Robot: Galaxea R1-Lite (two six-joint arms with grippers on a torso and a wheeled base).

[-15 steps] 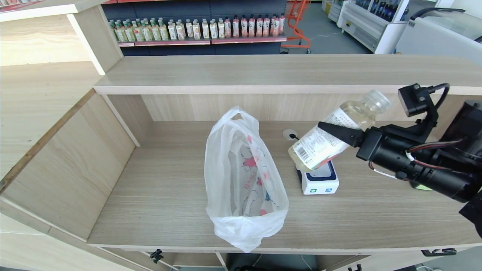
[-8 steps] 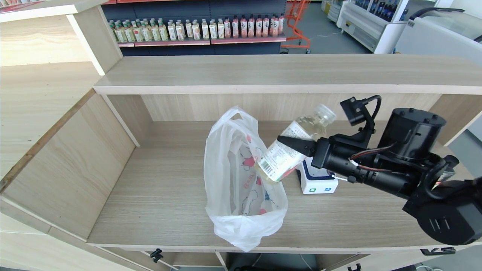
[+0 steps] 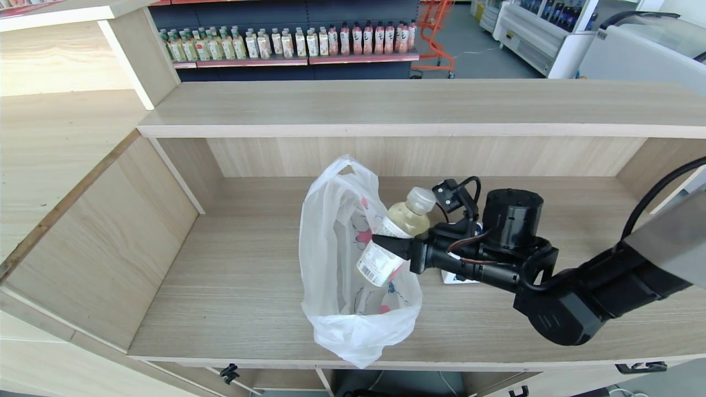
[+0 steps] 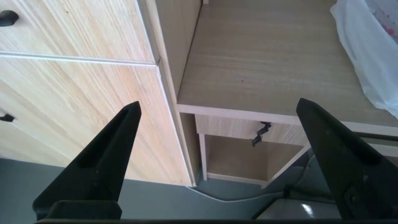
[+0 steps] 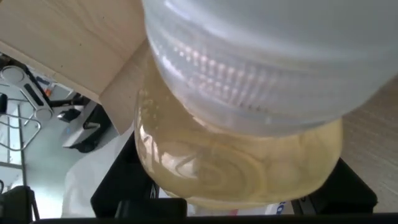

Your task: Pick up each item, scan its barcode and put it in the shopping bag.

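A clear bottle (image 3: 392, 239) of pale yellow drink with a white label and white cap is held tilted, base down, over the mouth of the white plastic shopping bag (image 3: 353, 264). My right gripper (image 3: 392, 246) is shut on the bottle around its middle. In the right wrist view the bottle (image 5: 249, 130) looms close, cap toward the camera. The white scanner box (image 3: 460, 277) sits on the counter, mostly hidden behind the right arm. My left gripper (image 4: 214, 162) hangs open with nothing in it, beside the counter's left front corner, above the floor.
The wooden counter (image 3: 248, 286) has a raised back ledge (image 3: 386, 105) and a side wall (image 3: 110, 231) on the left. The bag is printed and still empty. A cabinet front (image 4: 81, 112) and a latch (image 4: 261, 132) lie under the counter.
My right arm carried the bottle leftward from above the scanner to over the bag's mouth and lowered it. The bag stayed put.
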